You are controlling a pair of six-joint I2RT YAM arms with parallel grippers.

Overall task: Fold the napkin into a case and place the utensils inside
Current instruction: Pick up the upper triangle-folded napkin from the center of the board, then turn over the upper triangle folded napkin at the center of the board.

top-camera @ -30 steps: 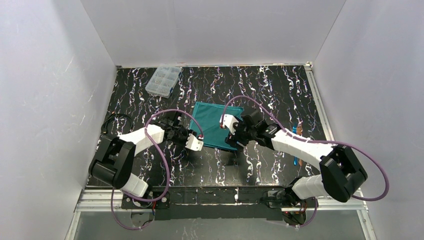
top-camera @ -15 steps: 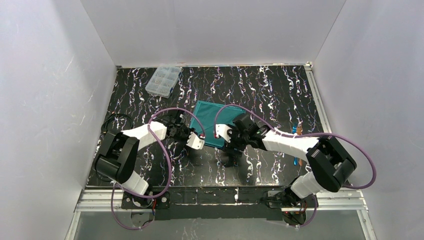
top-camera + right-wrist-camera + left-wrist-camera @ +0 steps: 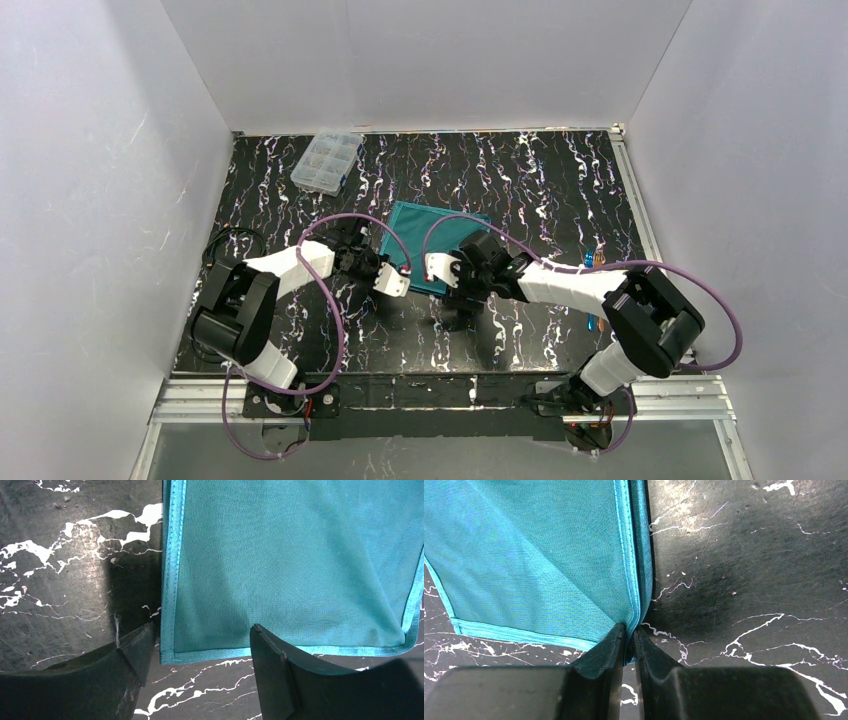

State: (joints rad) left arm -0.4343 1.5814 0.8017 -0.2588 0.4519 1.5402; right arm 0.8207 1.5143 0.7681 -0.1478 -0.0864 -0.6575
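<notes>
Top view hides a lot: both my wrists cover the near corners of the napkin (image 3: 455, 232), so only its far part and a stretch of the near edge between the grippers show on the table (image 3: 560, 180). The utensils (image 3: 597, 260) lie well right of the cloth near the table's right edge, partly behind my right forearm; only orange and blue slivers show, count unclear. In the left wrist view the napkin (image 3: 539, 555) runs off the top and left of frame, with a diagonal line across it and a doubled hem at its right side; how many layers, I cannot tell. My left gripper (image 3: 629, 630) is clamped tight on that hem at the cloth's corner, the contact itself in shadow. My right gripper (image 3: 200, 630) is spread wide over a corner of the napkin (image 3: 295, 555), one finger over bare table, the other over the cloth; touching or not is unclear. Both arms reach forward and inward, low, left gripper (image 3: 400, 278) and right gripper (image 3: 452, 285) near each other. A plastic box (image 3: 326, 160) sits far left.
</notes>
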